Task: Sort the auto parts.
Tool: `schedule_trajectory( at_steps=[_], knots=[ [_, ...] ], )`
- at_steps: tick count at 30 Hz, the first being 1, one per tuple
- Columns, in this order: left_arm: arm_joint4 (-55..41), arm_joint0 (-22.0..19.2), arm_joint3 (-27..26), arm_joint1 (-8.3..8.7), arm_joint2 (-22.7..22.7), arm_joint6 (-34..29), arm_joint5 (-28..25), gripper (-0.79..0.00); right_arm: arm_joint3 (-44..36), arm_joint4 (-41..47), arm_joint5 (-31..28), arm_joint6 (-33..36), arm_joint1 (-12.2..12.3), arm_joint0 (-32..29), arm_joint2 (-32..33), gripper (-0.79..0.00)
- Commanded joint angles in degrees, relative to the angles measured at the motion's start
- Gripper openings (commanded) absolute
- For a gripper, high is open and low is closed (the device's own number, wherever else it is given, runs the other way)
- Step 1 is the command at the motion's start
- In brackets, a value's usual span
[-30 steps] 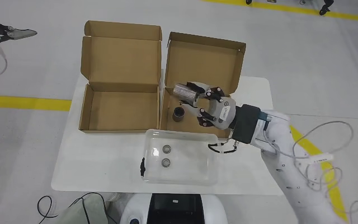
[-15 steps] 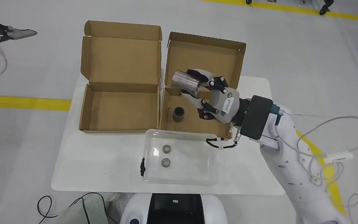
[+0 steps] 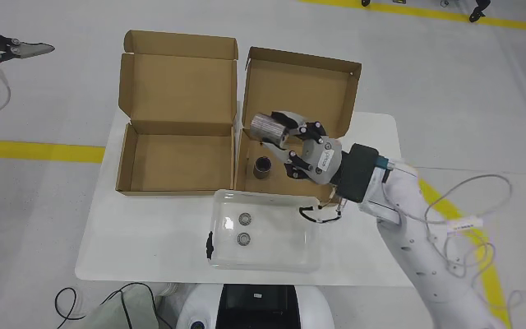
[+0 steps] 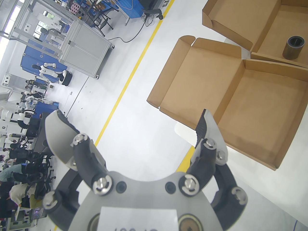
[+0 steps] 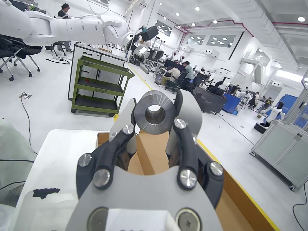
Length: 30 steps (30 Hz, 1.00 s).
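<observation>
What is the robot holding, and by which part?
The right end effector grips a silver metal cylinder by its curved sides; the left end effector is open, empty.

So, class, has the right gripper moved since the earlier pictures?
Yes. Against the dark sleeve, the right gripper, shut on the metal cylinder, ended slightly nearer the box lid.

We see a steel bushing (image 5: 155,115) with a bright, finely machined face and a duller grey bore. The right gripper (image 5: 156,108) has matt grey metal finger plates, black plastic links and shiny screw heads; the left gripper (image 4: 131,123) looks the same. The left box (image 3: 177,160) and right box (image 3: 312,82) are matt brown cardboard. A dark sleeve (image 4: 293,48) looks like blackened metal, faintly glossy. The tray (image 3: 288,247) is clear glossy plastic, and the table (image 3: 148,238) is smooth white.
</observation>
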Motion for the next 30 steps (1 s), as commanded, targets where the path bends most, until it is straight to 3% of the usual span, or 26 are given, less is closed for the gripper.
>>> schedule_trajectory(
  at_steps=[1,18,30],
  knots=[
    [0.00,0.00,0.00,0.00,0.00,0.00,0.00,0.000,0.44,-0.05,0.02,0.24,0.05,-0.79,0.14,-0.785],
    [0.00,0.00,0.00,0.00,0.00,0.00,0.00,0.000,4.62,0.17,1.30,12.72,0.81,-7.10,1.62,-0.785],
    [0.00,0.00,0.00,0.00,0.00,0.00,0.00,0.000,9.42,3.61,6.74,31.75,0.33,-5.36,-0.66,-0.785]
  ],
)
